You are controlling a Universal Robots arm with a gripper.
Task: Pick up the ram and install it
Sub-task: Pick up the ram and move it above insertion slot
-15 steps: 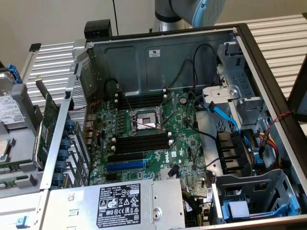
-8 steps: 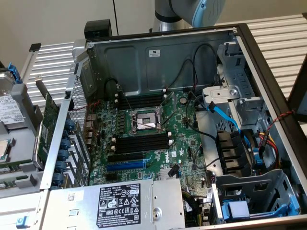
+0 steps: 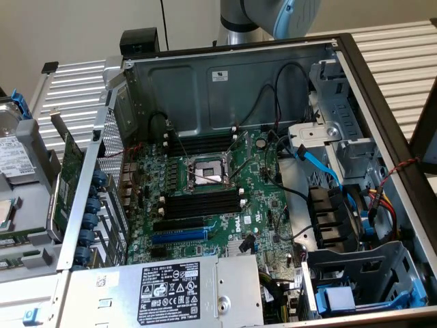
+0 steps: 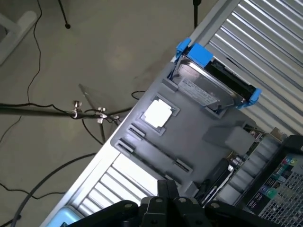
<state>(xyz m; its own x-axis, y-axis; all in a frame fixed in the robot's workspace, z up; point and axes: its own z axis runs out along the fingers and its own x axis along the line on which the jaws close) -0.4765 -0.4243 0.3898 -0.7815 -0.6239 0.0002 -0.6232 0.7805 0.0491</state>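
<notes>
A thin green strip that looks like the ram (image 3: 24, 240) lies in the grey parts tray (image 3: 31, 133) outside the case, at the exterior view's left. In the wrist view my gripper (image 4: 166, 187) hangs high above that tray (image 4: 189, 135), its black fingers (image 4: 161, 191) pressed together with nothing between them. The tray's long narrow groove (image 4: 154, 155) lies just ahead of the fingertips. Inside the open case, black memory slots (image 3: 201, 203) flank the CPU socket (image 3: 205, 171) on the motherboard (image 3: 263, 205). My arm's grey and blue joint (image 3: 273, 14) shows behind the case.
The tray also carries a hard drive in a blue bracket (image 4: 210, 80) and a CPU chip (image 4: 156, 113). A green expansion card (image 3: 66, 181) stands against the case's side wall. Cables (image 3: 321, 164) and a power supply (image 3: 171, 290) sit inside the case. Floor cables (image 4: 47, 113) lie beyond the table edge.
</notes>
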